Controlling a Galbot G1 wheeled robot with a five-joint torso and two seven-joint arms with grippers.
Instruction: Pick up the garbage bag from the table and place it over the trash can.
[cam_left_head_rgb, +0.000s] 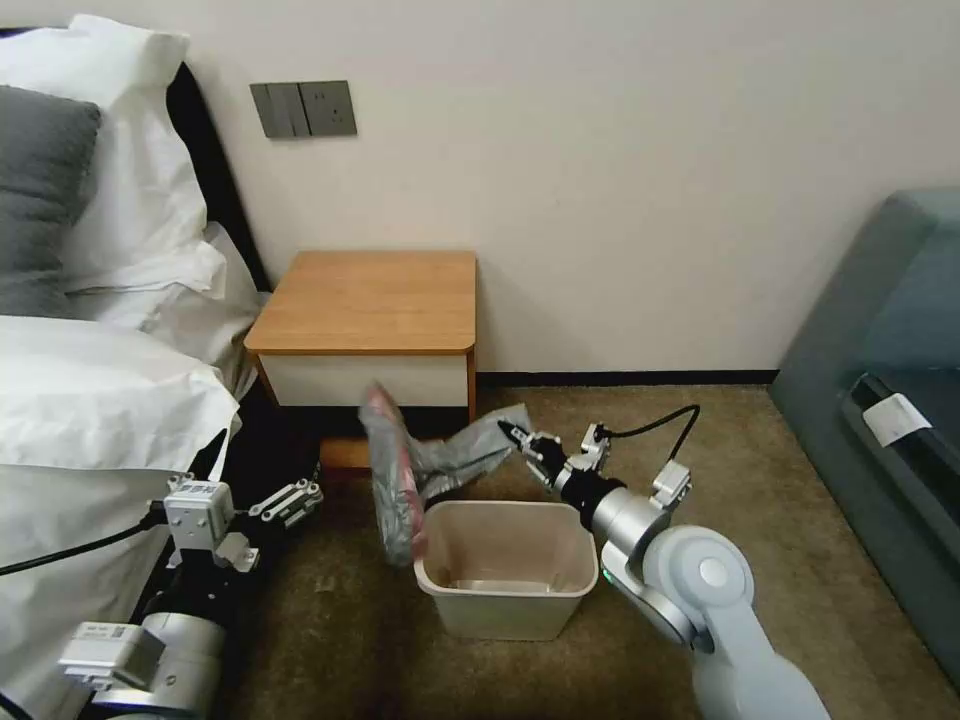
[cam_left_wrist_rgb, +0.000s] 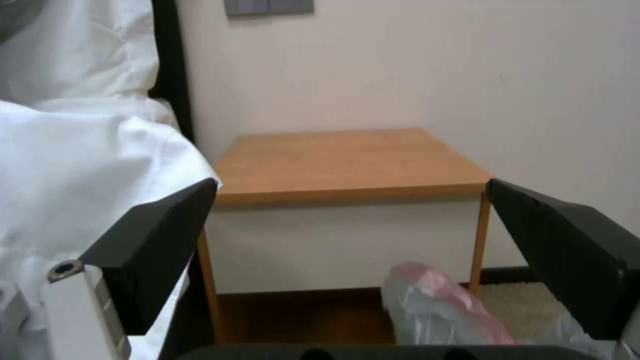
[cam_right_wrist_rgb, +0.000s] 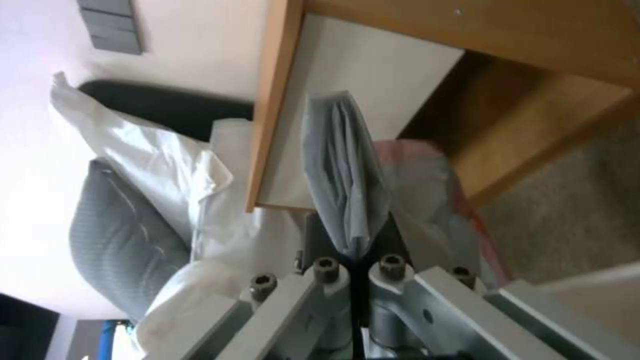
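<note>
Already off the surface (cam_left_head_rgb: 370, 300), the garbage bag (cam_left_head_rgb: 420, 470) hangs at the centre of the head view, between the white drawer front and the trash can (cam_left_head_rgb: 507, 570) below it. The right pincer (cam_left_head_rgb: 520, 438) reaches in from the lower right and is clamped tight on one gathered end of the plastic; in the right wrist view the fingers (cam_right_wrist_rgb: 327, 272) meet with a grey fold (cam_right_wrist_rgb: 343, 170) pinched between them and rising toward the upper middle of the frame. Held by that one end, the rest of the bag droops leftward and down, and its pink-tinted part lies against the bin's upper-left rim, seemingly partly outside the opening. That hold looks meant to carry the bag above the can, though its mouth seems bunched rather than spread, so it probably has to be opened wider before it can sit over the rim.

The left pincer (cam_left_head_rgb: 290, 500) waits at the lower left of the head view, beside the white bed (cam_left_head_rgb: 90, 400), with its dark fingers (cam_left_wrist_rgb: 153, 250) spread wide and nothing between them; its wrist view looks past them to the bare wooden top (cam_left_wrist_rgb: 347, 160) and the bag's pink edge (cam_left_wrist_rgb: 440, 305) at lower right.
</note>
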